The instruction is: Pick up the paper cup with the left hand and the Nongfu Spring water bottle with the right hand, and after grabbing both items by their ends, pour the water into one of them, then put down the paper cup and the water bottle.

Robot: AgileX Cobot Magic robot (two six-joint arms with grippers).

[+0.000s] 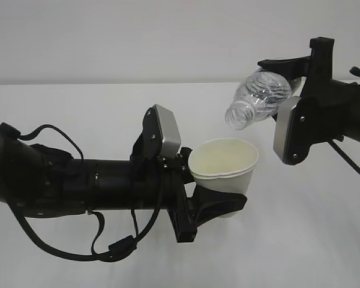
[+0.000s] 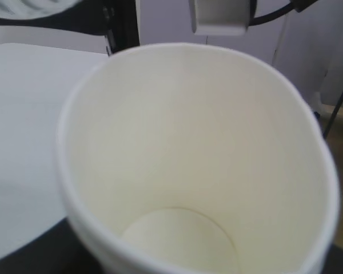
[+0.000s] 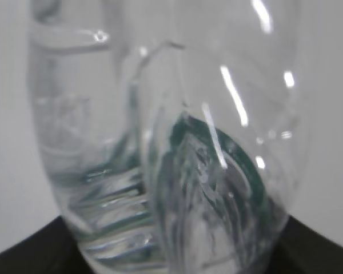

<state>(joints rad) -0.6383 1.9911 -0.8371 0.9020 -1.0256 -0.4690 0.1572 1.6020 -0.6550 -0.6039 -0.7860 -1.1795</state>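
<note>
Closest to my exterior camera, my left arm point(image 1: 60, 186) stretches in from the left edge, black, wrapped in looping cables. It is the biggest thing I see. At its end the left hand point(image 1: 219, 195) is clamped around the lower part of the paper cup point(image 1: 223, 163), with one dark finger point(image 1: 219, 207) wrapping across the cup's lower side. I hold the cup upright, lifted off the white table point(image 1: 78, 108), its mouth facing up.

From the right edge comes my right arm point(image 1: 342, 117), with its light-grey plate point(image 1: 290, 130) facing the middle. The right hand point(image 1: 288, 75) grips the Nongfu Spring water bottle point(image 1: 259, 96) by its bottom end. The bottle is tipped, neck pointing down and to the left, its open mouth above the cup's rim on the right side and not touching it.

Through my left wrist camera the cup's cream inside point(image 2: 183, 171) fills the picture; I cannot tell whether any water lies on its bottom. My right wrist camera shows only blurred clear ribbed plastic with a green tinge point(image 3: 217, 165).
</note>
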